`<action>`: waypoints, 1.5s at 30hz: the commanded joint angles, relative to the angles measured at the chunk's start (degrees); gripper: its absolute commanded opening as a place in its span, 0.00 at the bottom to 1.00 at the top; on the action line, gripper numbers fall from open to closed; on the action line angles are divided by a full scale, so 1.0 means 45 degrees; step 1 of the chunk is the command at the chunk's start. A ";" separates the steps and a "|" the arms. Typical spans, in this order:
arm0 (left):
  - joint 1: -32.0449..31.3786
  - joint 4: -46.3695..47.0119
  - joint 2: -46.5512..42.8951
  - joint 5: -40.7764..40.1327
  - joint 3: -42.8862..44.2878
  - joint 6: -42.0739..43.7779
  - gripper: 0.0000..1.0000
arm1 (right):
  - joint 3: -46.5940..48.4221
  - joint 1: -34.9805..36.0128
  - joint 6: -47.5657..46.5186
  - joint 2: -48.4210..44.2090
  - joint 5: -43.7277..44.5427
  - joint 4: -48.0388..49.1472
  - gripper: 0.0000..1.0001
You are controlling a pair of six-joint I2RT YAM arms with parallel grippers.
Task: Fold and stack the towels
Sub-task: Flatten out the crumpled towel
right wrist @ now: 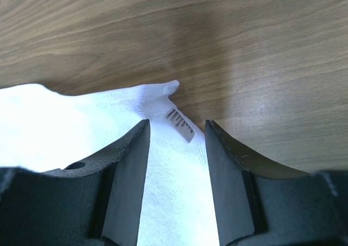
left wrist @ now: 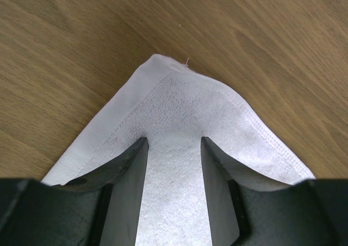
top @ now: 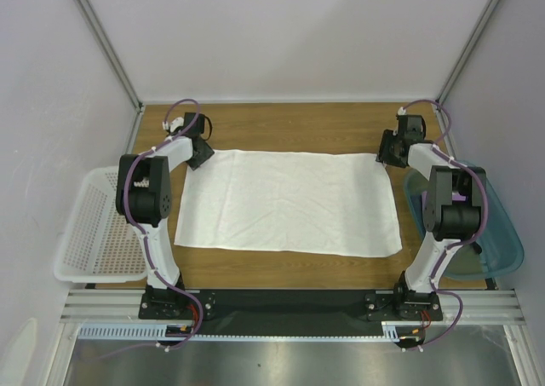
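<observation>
One large white towel lies spread flat on the wooden table. My left gripper sits at its far left corner. In the left wrist view the left gripper is open, its fingers straddling the hemmed corner of the towel, which lies flat between them. My right gripper is at the far right corner. The right wrist view shows the right gripper open over the towel, with a small barcode tag between the fingertips. That corner is slightly rumpled.
A white perforated basket hangs off the table's left side beside the left arm. A translucent teal bin sits off the right side behind the right arm. Bare wood runs between the towel and the back wall.
</observation>
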 commanded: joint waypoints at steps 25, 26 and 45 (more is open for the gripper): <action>0.0197 -0.0214 0.0236 -0.0540 0.0726 -0.0060 0.50 | 0.0154 0.0063 -0.0157 -0.0715 0.2737 0.0348 0.00; 0.0178 -0.0233 0.0256 -0.0540 0.0765 -0.0060 0.50 | 0.0077 0.0063 -0.0119 -0.0891 0.3223 0.0329 0.00; 0.0158 0.0040 0.0452 -0.0364 0.1117 0.0681 0.50 | 0.2126 0.0258 -0.1076 0.0651 0.3014 -0.0940 0.46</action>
